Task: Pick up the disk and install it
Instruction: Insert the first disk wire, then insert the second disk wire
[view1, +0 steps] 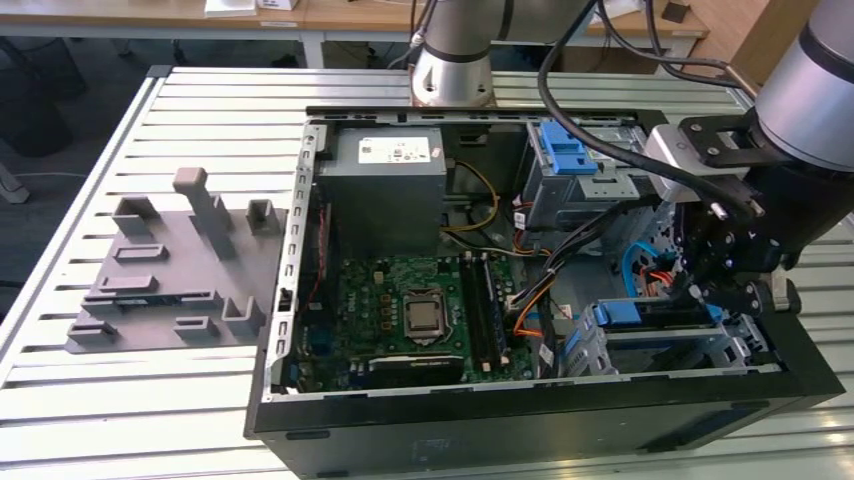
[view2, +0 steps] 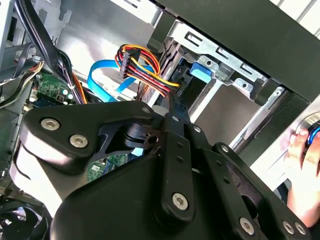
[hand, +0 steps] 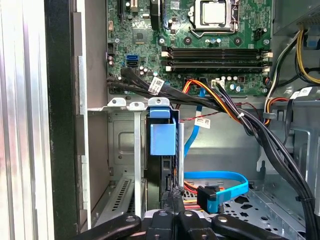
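The disk (hand: 161, 175) stands on edge in a slot of the grey drive cage (hand: 117, 145) at the front corner of the open computer case, its blue plastic tab (hand: 163, 139) facing the motherboard. The exterior view shows the disk's blue rail (view1: 650, 314) inside the cage (view1: 731, 352) on that view's right. My gripper (hand: 173, 196) hangs right at the disk's near edge, its fingers drawn together with nothing seen between them. In the second wrist view the gripper (view2: 170, 102) points at the slot and the blue tab (view2: 200, 71).
Bundled black, orange and yellow cables (hand: 220, 107) and a blue flat cable (hand: 220, 182) run close beside the cage. The motherboard (view1: 407, 315), power supply box (view1: 387, 190) and an upper cage with a blue latch (view1: 567, 155) fill the case. A hand (view2: 302, 170) is outside the case. A grey fixture (view1: 167, 265) lies on the table.
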